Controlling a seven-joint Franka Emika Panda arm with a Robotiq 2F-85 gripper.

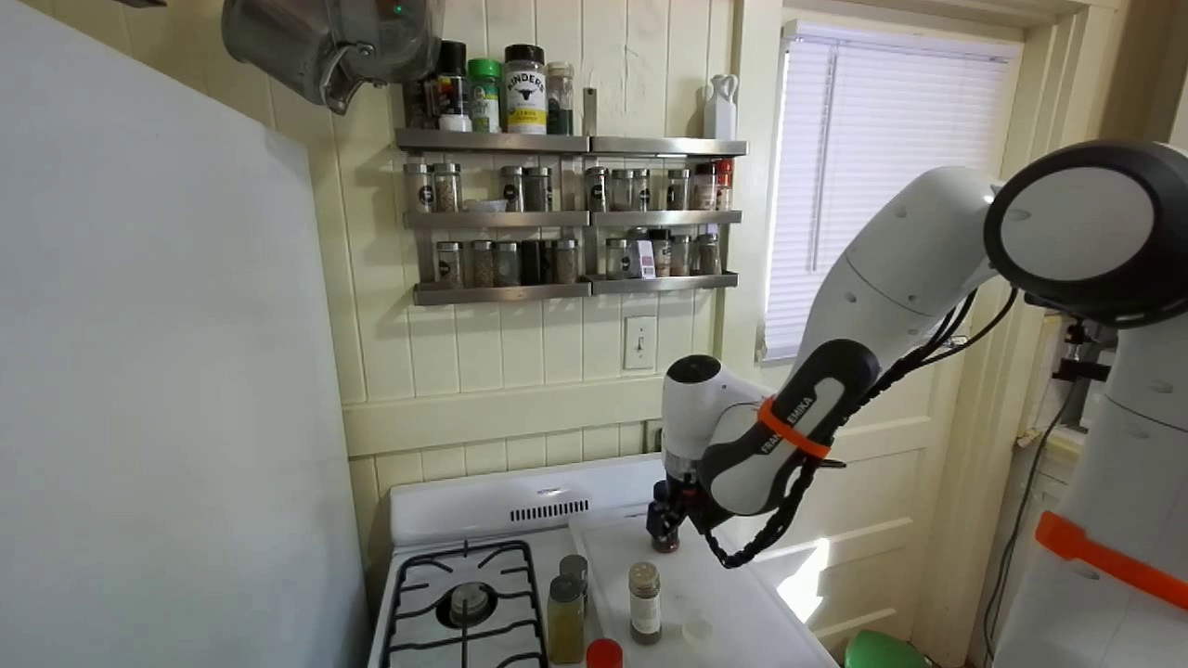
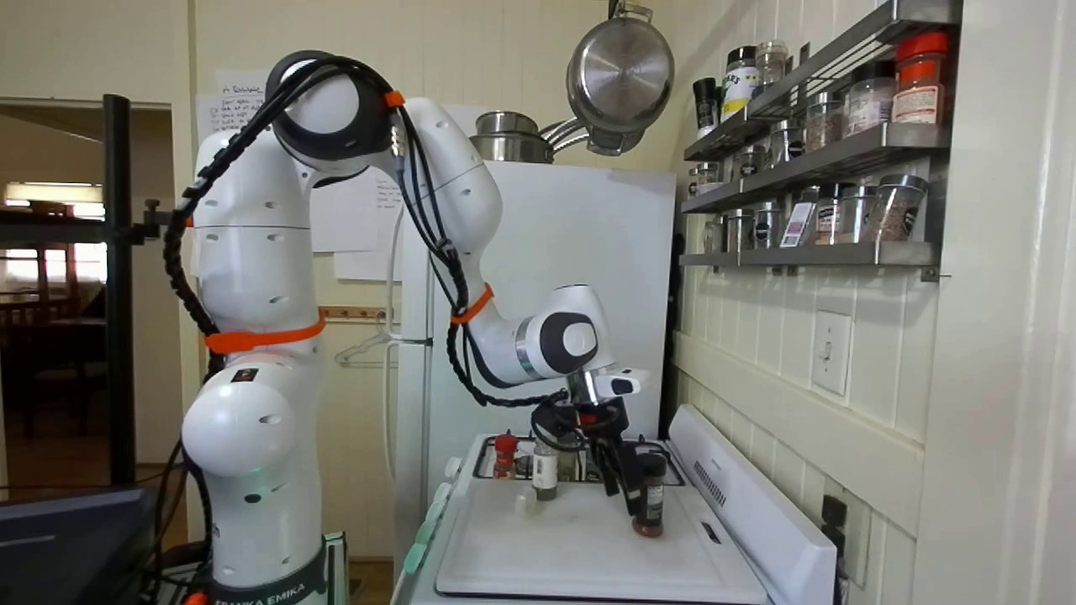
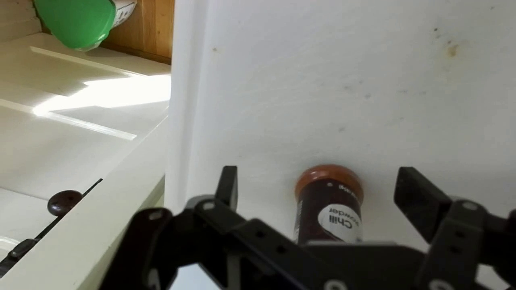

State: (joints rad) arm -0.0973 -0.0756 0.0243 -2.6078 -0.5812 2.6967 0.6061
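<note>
A dark jar labelled chilli powder, with a reddish-brown base, stands upright on the white stove cover near the back panel. It appears in both exterior views, as the dark jar and the dark jar. My gripper is open, one finger on either side of the jar with a gap at each side in the wrist view. The jar's upper part is hidden behind the gripper body there. In an exterior view the black fingers slant down right beside the jar; whether they touch it I cannot tell.
A tan-lidded jar, a yellow-green jar and a red-lidded jar stand near the burner grate. A small whitish cup sits on the cover. Behind rises the stove's back panel; spice shelves hang above.
</note>
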